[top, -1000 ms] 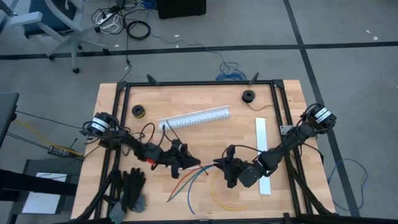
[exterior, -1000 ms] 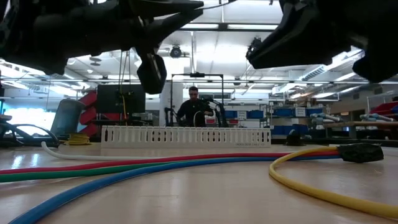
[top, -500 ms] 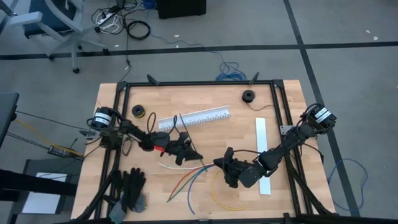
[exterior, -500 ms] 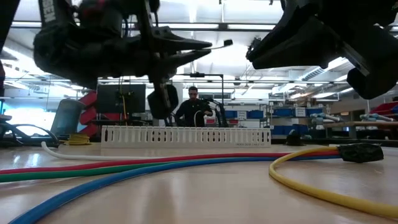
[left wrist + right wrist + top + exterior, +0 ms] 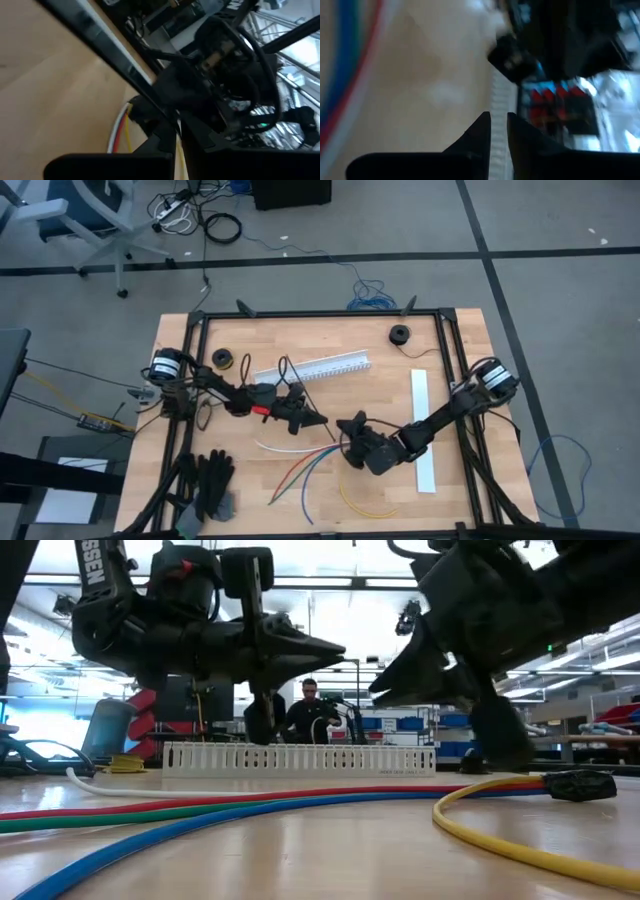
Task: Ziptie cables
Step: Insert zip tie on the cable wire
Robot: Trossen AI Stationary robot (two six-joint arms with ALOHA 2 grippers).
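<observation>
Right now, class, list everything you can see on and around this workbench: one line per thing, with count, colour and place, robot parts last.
cables: five, red, green, blue, yellow, white; loose on the table's front middle
slotted channel: one, white; table's rear middle
flat strip: one, white; table's right side
spools: two, dark; rear of the table, one with yellow on it
gloves: a dark pile; table's front left corner
person: one, dark top; in the room behind the table
left gripper: shut; above the table behind the cables
right gripper: nearly closed; close to the left gripper, above the cables
</observation>
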